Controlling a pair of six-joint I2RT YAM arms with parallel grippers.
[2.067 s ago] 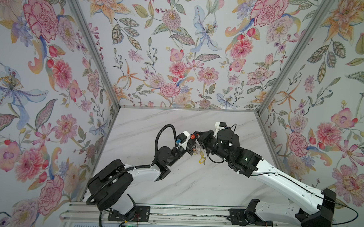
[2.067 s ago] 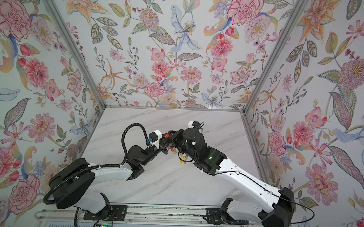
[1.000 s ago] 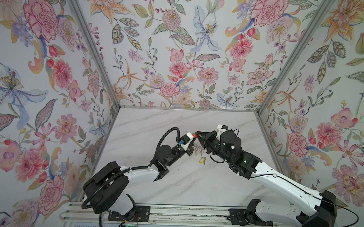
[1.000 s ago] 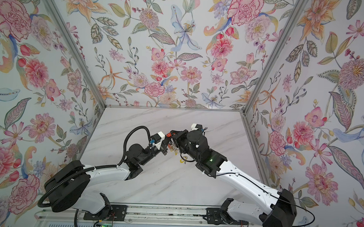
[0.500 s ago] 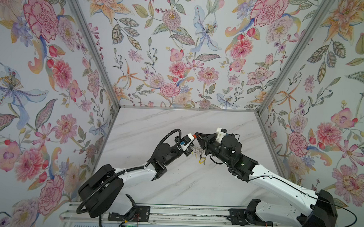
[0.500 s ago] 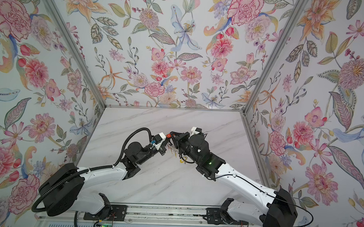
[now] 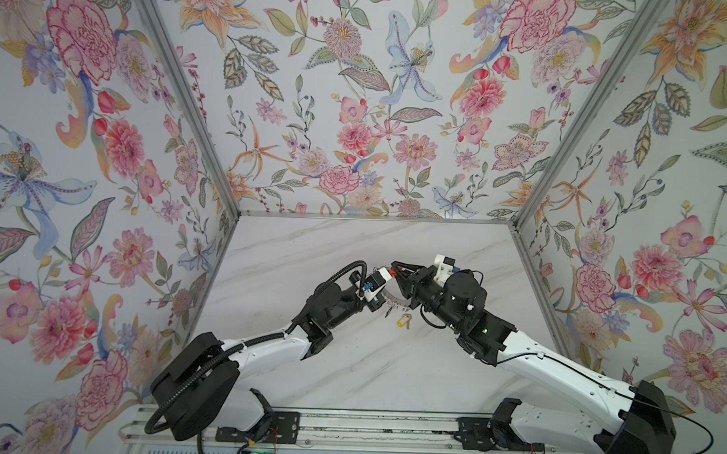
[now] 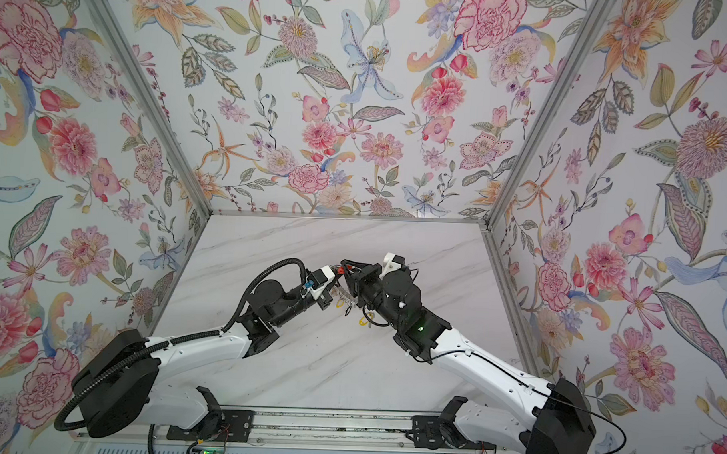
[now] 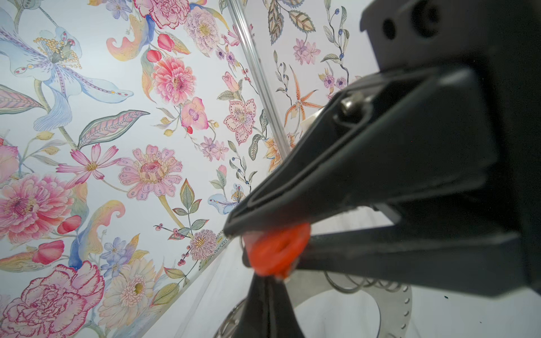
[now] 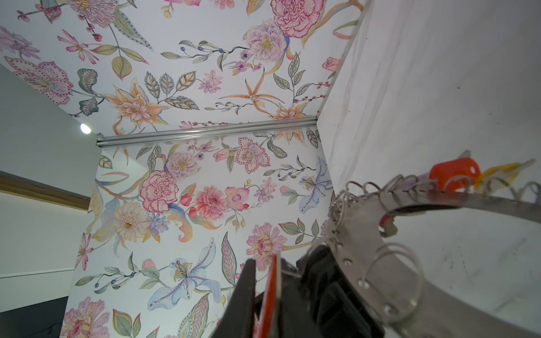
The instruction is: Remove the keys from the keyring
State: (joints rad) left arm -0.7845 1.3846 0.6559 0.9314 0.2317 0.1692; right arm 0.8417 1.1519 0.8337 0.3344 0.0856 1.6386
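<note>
The keyring (image 10: 351,234), a grey metal disc fringed with wire loops, hangs above the table between both arms. My left gripper (image 9: 266,288) is shut on its rim (image 9: 393,295). My right gripper (image 10: 268,266) is opening around a red-tagged key (image 10: 273,278), seen edge-on, with a sliver of gap along one finger. That tag (image 9: 275,248) sits just above the left fingertips. In both top views the grippers (image 7: 382,301) (image 7: 395,265) meet mid-table. Orange-tagged (image 10: 453,172) and yellow-tagged (image 10: 497,172) keys hang on the far rim. A yellow-tagged key (image 7: 404,321) lies loose on the table.
The white marble table (image 7: 349,360) is walled by floral panels on three sides, with metal corner posts (image 7: 564,139). The arm bases sit on a rail (image 7: 346,431) along the front edge. The loose yellow-tagged key (image 8: 367,318) lies under the right wrist.
Both grippers have turned a little, staying joined at the keyring. The loose yellow-tagged key on the table has not moved.
</note>
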